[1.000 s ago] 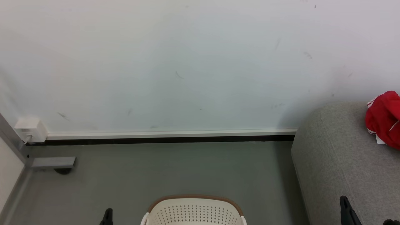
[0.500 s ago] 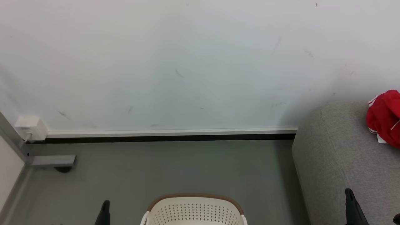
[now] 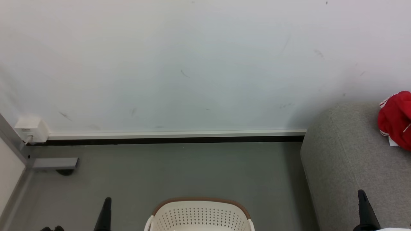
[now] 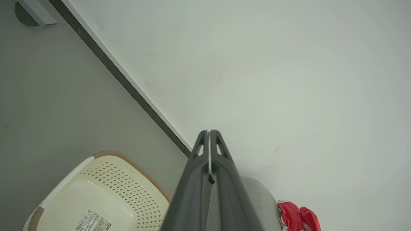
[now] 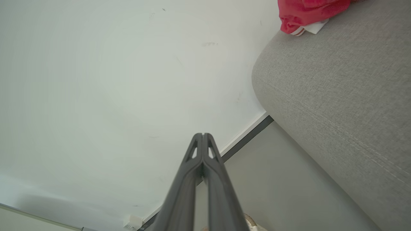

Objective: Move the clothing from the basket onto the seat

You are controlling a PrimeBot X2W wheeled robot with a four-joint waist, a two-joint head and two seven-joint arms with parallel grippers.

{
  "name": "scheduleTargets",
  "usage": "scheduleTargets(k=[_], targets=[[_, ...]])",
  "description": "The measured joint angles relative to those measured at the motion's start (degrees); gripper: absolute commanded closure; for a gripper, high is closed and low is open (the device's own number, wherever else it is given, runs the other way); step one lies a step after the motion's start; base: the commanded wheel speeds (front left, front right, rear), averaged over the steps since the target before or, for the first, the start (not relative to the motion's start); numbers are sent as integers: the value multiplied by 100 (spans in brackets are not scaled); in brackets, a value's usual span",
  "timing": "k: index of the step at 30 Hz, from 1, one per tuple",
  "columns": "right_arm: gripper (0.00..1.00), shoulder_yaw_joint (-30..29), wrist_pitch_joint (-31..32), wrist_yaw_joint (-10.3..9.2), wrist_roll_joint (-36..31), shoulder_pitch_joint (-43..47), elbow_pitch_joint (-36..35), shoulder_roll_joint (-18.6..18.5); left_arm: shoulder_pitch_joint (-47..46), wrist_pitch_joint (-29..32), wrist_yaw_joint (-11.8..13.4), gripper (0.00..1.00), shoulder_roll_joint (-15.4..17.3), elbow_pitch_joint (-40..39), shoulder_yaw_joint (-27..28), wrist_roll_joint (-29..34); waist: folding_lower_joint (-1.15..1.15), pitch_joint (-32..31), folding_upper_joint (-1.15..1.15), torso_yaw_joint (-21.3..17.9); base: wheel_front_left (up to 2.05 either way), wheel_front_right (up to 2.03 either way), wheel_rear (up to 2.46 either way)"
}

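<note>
Bright red clothing [image 3: 396,120] with white striped trim lies bunched on the light grey seat [image 3: 350,160] at the right edge; it also shows in the left wrist view as clothing [image 4: 298,219] and in the right wrist view as clothing [image 5: 308,12]. The cream perforated basket [image 3: 199,214] with a brown rim stands on the floor at the bottom centre; the part of its inside that I see, basket [image 4: 96,199], holds nothing but a label. My left gripper [image 3: 107,201] points up left of the basket, shut and holding nothing. My right gripper [image 3: 362,194] rises in front of the seat, shut and holding nothing.
A white wall [image 3: 192,64] with a baseboard [image 3: 176,137] runs behind. A white socket box [image 3: 30,130] and a grey metal frame foot [image 3: 54,163] sit at the left. Grey floor [image 3: 179,170] lies between basket and wall.
Both grippers' fingertips have risen higher in the head view. The whole picture has shifted slightly, so the camera has moved a little. The clothing and the basket lie as before.
</note>
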Motion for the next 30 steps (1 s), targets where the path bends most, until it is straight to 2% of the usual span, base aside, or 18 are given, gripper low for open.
scheduleTargets(k=[30], targets=[[100, -164, 446, 0, 1749, -251, -48, -3, -285, 453, -98, 100, -25, -99, 211, -1628, 0, 93, 0, 24, 0, 0, 0]])
